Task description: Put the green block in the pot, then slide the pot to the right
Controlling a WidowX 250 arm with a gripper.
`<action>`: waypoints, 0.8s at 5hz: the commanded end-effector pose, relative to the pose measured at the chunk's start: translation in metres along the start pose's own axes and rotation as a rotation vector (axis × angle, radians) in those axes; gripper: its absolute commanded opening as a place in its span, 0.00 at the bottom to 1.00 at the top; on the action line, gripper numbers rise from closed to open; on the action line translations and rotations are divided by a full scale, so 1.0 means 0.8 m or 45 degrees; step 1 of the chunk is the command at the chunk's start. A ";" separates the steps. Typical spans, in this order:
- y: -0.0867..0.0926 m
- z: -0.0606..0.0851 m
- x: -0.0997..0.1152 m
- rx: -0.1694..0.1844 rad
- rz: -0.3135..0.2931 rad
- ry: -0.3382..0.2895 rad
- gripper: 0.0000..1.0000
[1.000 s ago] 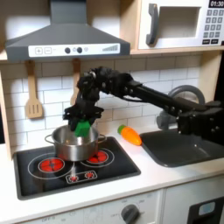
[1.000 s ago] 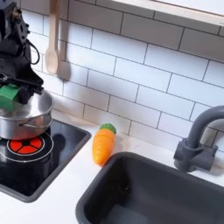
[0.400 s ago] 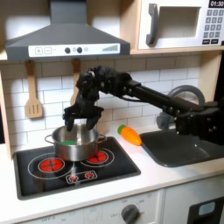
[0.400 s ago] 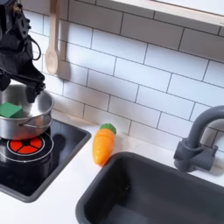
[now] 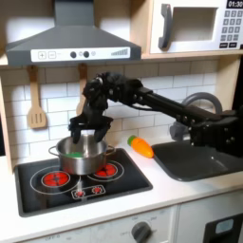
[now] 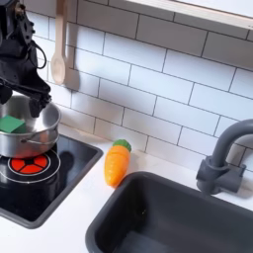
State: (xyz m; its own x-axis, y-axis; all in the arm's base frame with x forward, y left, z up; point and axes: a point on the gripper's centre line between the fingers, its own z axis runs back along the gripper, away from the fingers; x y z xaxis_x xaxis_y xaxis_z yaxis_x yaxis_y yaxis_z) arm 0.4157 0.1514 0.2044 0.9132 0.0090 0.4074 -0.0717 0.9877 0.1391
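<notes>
green block (image 6: 11, 124) lying in pot (image 6: 30, 138), gripper (image 5: 85, 134) above, fingers apart, apparently empty-handed

The hand (image 5: 84, 133) hangs over the pot (image 5: 84, 157), filling the room above it; on the first exterior view's right, bare worktop (image 5: 185, 190), then a carrot (image 6: 118, 162) near the sink (image 6: 168, 217).

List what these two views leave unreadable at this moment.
- Green block: its underside is hidden by the pot's wall.
- Pot's far side: cut by the second exterior view's left edge.
</notes>
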 end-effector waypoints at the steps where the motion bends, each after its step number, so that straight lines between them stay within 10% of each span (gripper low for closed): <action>1: -0.004 -0.019 -0.018 -0.007 -0.034 0.085 1.00; 4: -0.031 -0.022 -0.036 -0.081 -0.076 0.140 1.00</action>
State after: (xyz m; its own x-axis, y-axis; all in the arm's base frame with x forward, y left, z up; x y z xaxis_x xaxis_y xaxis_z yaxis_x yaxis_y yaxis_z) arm 0.3992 0.1253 0.1707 0.9559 -0.0479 0.2898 0.0197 0.9948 0.0994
